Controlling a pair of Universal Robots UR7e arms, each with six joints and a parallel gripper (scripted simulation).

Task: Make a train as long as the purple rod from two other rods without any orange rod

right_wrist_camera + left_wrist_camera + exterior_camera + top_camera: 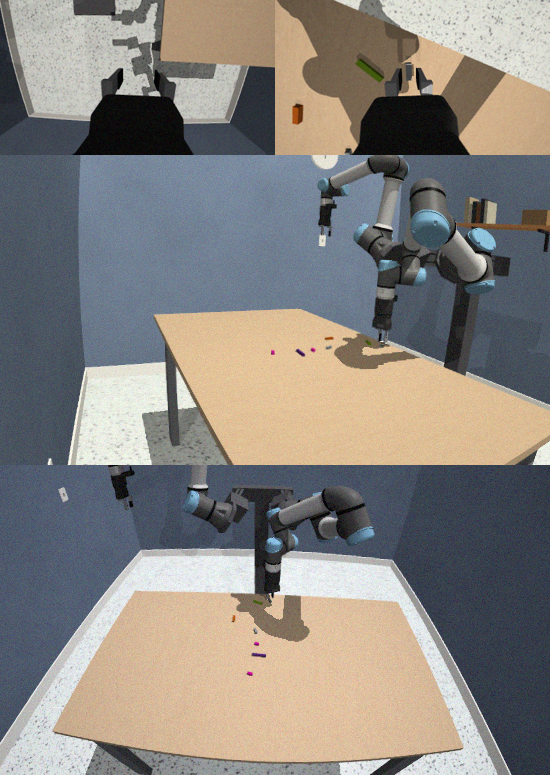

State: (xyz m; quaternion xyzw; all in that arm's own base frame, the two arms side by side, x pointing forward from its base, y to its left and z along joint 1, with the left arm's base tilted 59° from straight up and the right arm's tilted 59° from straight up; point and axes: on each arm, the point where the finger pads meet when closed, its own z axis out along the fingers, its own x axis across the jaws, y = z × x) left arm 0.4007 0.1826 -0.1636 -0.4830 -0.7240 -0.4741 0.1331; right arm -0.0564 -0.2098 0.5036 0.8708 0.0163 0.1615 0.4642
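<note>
My left gripper (270, 598) (383, 340) (408, 75) is partly open, low over the table's back edge. A grey rod (408, 71) lies beneath and between its fingertips, not visibly gripped. A lime rod (258, 602) (368, 342) (370, 70) lies slanted beside it, in the arm's shadow. A second grey rod (255, 631) (328, 347) (348, 151) lies farther forward. A purple rod (259, 655) (300, 352) lies flat between two magenta rods, one (256, 643) (313, 350) behind it, one (249, 673) (273, 352) in front. My right gripper (128, 505) (326, 235) (138, 75) is open and empty, high up beyond the table.
An orange rod (233, 618) (329, 338) (297, 114) lies near the lime rod, on the side away from my left gripper. The table (350, 690) (250, 330) ends just behind my left gripper, with the floor beyond. The arms' mounting post (261, 540) stands behind the table.
</note>
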